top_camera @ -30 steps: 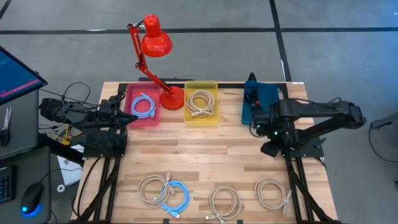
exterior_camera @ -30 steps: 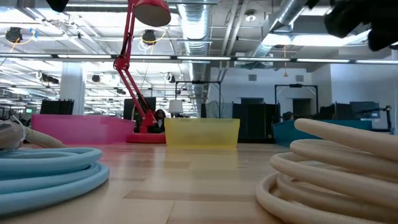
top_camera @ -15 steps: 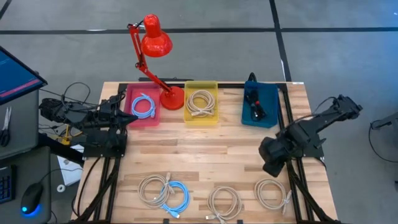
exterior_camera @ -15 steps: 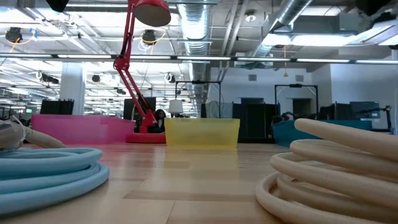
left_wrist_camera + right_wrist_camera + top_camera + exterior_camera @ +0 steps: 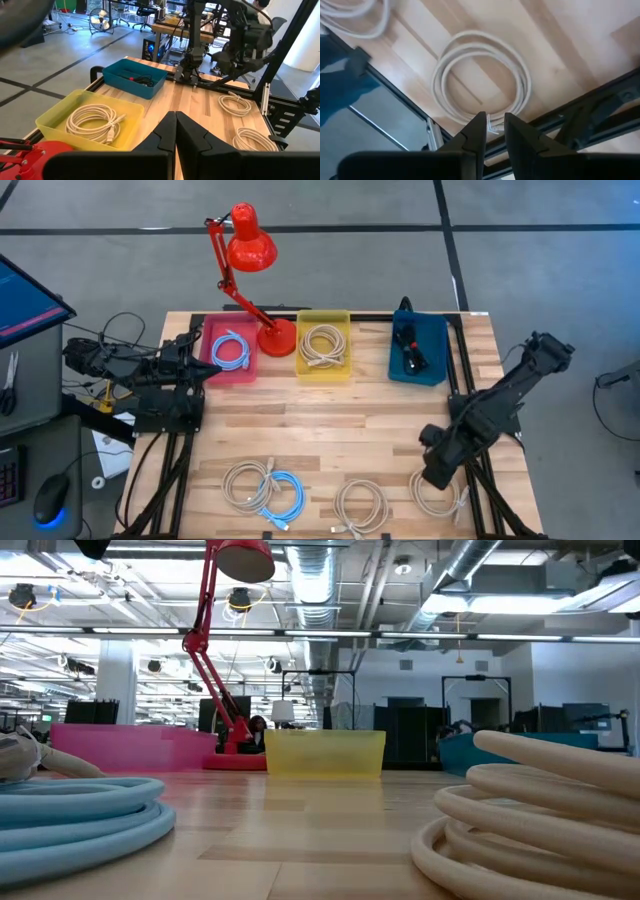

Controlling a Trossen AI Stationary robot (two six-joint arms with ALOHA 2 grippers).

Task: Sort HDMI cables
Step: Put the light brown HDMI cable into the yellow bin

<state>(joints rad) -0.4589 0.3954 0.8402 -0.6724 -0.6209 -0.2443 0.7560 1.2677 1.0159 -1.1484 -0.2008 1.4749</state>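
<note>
Several coiled HDMI cables lie flat along the table's near edge: a beige coil (image 5: 248, 480), a light blue coil (image 5: 285, 495), a beige coil (image 5: 362, 505) and the rightmost beige coil (image 5: 437, 492). My right gripper (image 5: 437, 472) hovers above this last coil (image 5: 482, 82), pointing steeply down, its fingers a little open and empty (image 5: 494, 131). A blue coil lies in the pink bin (image 5: 232, 350), a beige coil in the yellow bin (image 5: 323, 345), and a black cable in the blue bin (image 5: 418, 348). My left gripper (image 5: 175, 119) waits shut at the table's left (image 5: 205, 368).
A red desk lamp (image 5: 250, 240) stands between the pink and yellow bins, its head over the table's far edge. The black frame rails (image 5: 470, 480) run under the right arm beside the rightmost coil. Bare wood lies in the table's middle (image 5: 320, 420).
My right gripper has swung from above the blue bin toward the table's near edge, sinking a little and rolling its wrist, and now hangs over the rightmost beige coil. The black cable in the blue bin has come into view.
</note>
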